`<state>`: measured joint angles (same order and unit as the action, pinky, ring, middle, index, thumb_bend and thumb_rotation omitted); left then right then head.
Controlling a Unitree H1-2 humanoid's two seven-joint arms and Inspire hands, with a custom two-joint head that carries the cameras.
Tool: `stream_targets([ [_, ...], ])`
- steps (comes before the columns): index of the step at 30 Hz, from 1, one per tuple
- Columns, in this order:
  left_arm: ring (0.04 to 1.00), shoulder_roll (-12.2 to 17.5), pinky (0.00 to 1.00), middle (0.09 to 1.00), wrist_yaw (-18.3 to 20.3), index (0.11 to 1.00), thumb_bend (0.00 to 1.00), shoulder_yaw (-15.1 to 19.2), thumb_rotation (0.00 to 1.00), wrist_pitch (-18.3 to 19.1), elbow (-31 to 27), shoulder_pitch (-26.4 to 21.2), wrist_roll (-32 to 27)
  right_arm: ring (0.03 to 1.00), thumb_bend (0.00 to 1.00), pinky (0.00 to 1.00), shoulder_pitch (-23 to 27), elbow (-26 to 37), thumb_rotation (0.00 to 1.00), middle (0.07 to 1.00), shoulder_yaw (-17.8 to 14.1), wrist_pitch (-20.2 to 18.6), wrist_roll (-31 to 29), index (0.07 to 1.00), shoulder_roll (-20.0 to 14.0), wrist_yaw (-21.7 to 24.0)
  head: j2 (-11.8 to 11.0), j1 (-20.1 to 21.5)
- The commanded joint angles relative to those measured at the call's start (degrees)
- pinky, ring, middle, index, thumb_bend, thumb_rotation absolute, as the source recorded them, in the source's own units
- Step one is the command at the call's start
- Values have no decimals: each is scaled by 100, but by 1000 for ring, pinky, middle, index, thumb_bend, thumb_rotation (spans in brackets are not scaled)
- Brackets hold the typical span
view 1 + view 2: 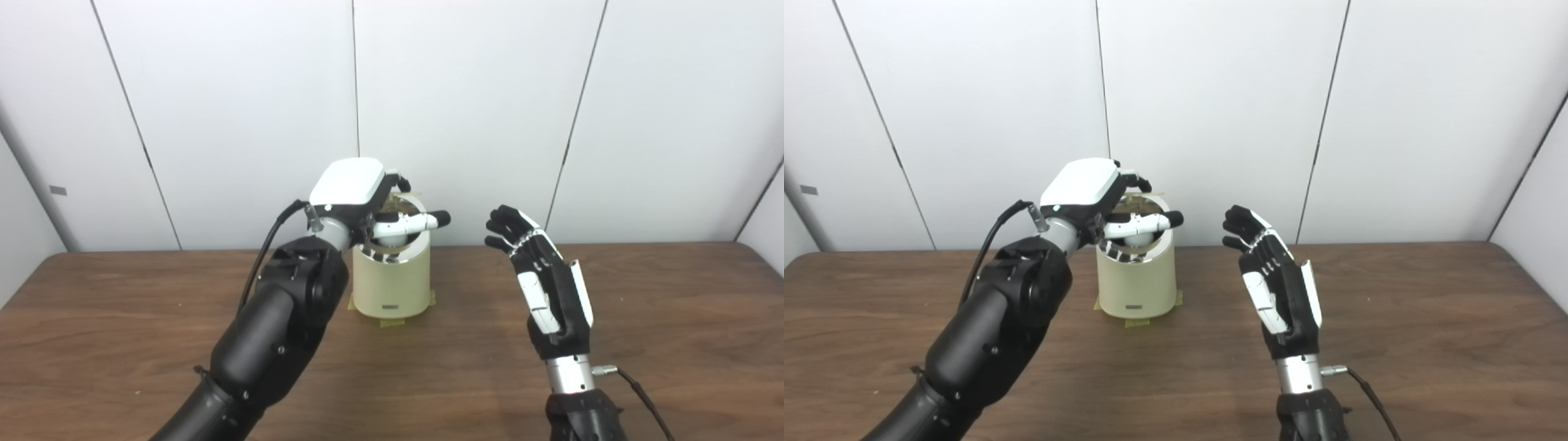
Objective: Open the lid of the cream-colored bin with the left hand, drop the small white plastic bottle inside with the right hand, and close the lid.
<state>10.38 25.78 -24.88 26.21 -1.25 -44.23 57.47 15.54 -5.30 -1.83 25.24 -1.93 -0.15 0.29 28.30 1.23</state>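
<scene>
Cream-colored bin (392, 283) standing upright on the wooden table (643, 318), near the table's far edge and close to the white panelled wall (478, 92); strips of yellowish tape (392, 322) show at its base. The bin's mouth is uncovered, with the lid (409, 199) tipped up behind the opening. The left hand (361, 199) sits directly above the bin, fingers curled at the raised lid and thumb extended across the mouth; whether it actually grips the lid cannot be told. The right hand (542, 269) is raised to the right of the bin, apart from it, relaxed, fingers loosely bent and holding nothing. The bottle cannot be made out.
</scene>
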Motion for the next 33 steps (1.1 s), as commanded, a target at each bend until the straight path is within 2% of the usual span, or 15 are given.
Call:
stream_targets([
  [1, 951, 17, 1000, 807, -94, 783, 835, 35, 1000, -50, -267, -172, 137, 806, 301, 737, 183, 265, 747, 817, -37, 168, 45, 796, -1, -13, 12, 7],
  [6, 933, -43, 1000, 788, -61, 777, 837, 2, 1000, -21, -421, 36, 234, 808, 339, 743, 139, 334, 750, 821, -41, 168, 4, 803, -55, 21, 100, 15],
  [15, 883, -142, 1000, 771, -280, 756, 819, 2, 1000, -175, -413, 431, 163, 803, 336, 736, 120, 335, 735, 816, -16, 167, -59, 799, -84, 60, 168, 11],
  [22, 833, -132, 1000, 799, 3, 794, 813, -218, 1000, -87, -550, 623, 524, 802, 348, 737, 131, 313, 742, 816, 0, 168, -4, 800, -66, 29, 160, 26],
  [28, 825, -182, 1000, 788, -243, 781, 814, -239, 1000, -254, -358, 828, 530, 806, 347, 737, 114, 389, 748, 819, 19, 166, 41, 800, -61, 3, 203, 41],
  [33, 817, -148, 1000, 806, -300, 793, 790, -298, 1000, -380, -83, 847, 608, 802, 359, 731, 112, 412, 742, 817, 15, 161, 69, 798, -39, -36, 218, 65],
])
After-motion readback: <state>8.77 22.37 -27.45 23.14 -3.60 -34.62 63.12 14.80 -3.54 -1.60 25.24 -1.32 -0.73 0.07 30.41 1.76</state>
